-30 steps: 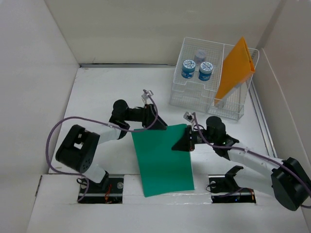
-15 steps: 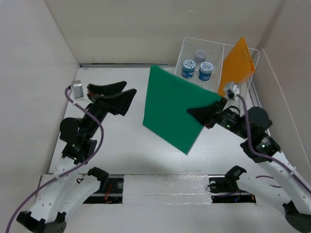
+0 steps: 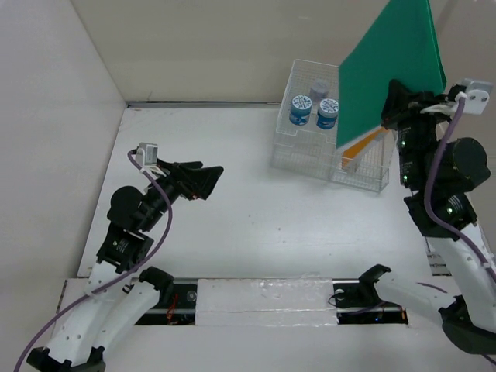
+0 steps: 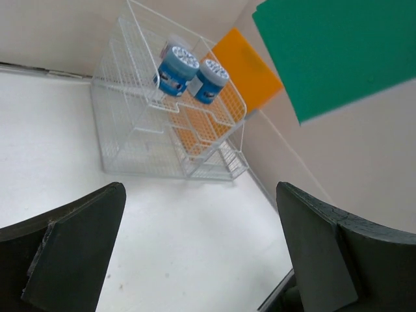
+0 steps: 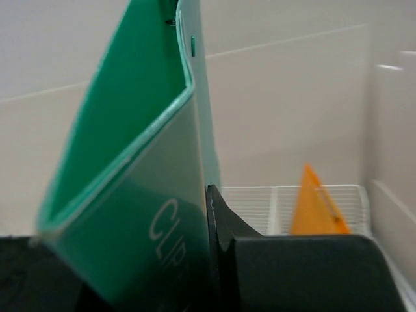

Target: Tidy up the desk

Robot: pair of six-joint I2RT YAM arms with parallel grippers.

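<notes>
Since a second ago the green folder [image 3: 391,70] has gone from being held up over the desk [image 3: 256,232] between the two arms to hanging high at the far right. The left gripper [image 3: 198,180] has let go of it and drawn back to the left.

We see the right gripper [image 3: 397,105] pinching the folder by its right edge; in the wrist view its dark finger lies against the green sheet. The left gripper's jaws are spread wide, with nothing between them, over the left half of the desk.

The coming move turns on the folder and the wire rack [image 3: 310,159]. The rack's right compartment lies just below the folder's lower edge, where the orange folder [image 3: 363,146] already leans. The green folder's long axis runs nearly upright and is tilted. From the left wrist view its lower corner is in the air, not yet inside the rack. The right arm is much the nearer, so we judge that lowering it falls to that arm.

Two blue-lidded jars [image 3: 314,110] stand in the rack's left part.

The desk spreads under both arms, matte white and flat, with the rack at its far right corner.
</notes>
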